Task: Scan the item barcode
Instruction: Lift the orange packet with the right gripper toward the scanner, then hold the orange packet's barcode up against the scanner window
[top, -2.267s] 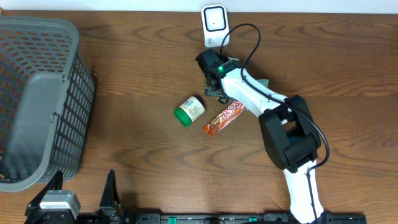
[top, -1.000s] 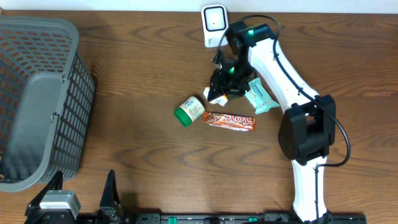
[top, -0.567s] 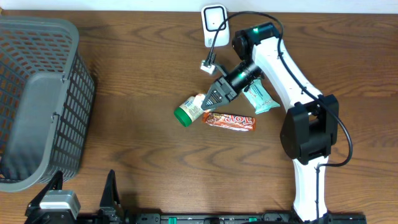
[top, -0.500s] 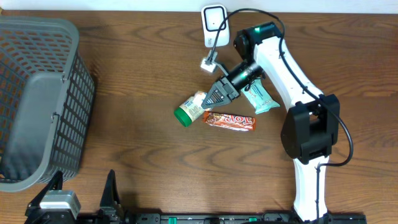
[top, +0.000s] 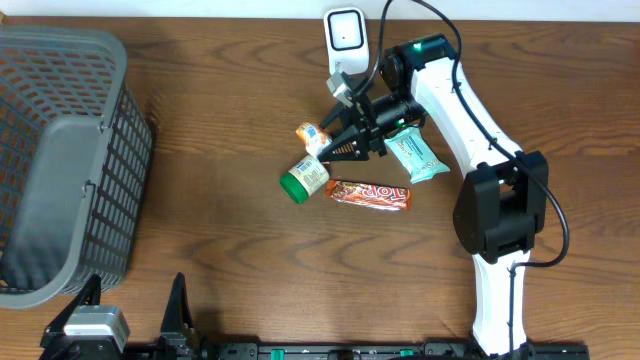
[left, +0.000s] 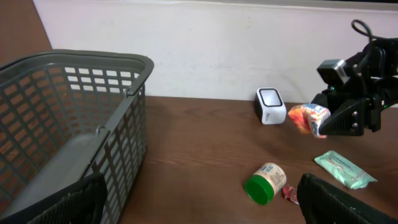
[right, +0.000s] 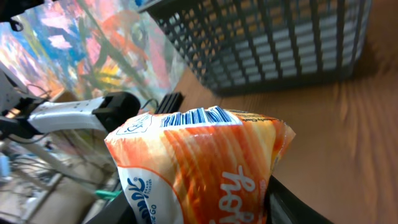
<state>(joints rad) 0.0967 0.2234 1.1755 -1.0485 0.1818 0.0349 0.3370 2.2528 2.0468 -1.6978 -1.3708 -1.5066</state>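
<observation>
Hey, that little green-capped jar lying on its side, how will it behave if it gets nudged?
The green-capped jar looks round and lies on its side, so a nudge would probably roll it rather than slide it. The candy bar close beside it might stop a roll that way. It looks rigid, so squeezing likely won't crush it.

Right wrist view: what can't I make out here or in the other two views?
Right wrist: orange pouch fills the lower middle of the frame, cut off at the bottom edge.
Overhead: pouch barcode too small; right pincer covers its end.
Left wrist: candy bar mostly hidden by the jar and left pincer.
</observation>
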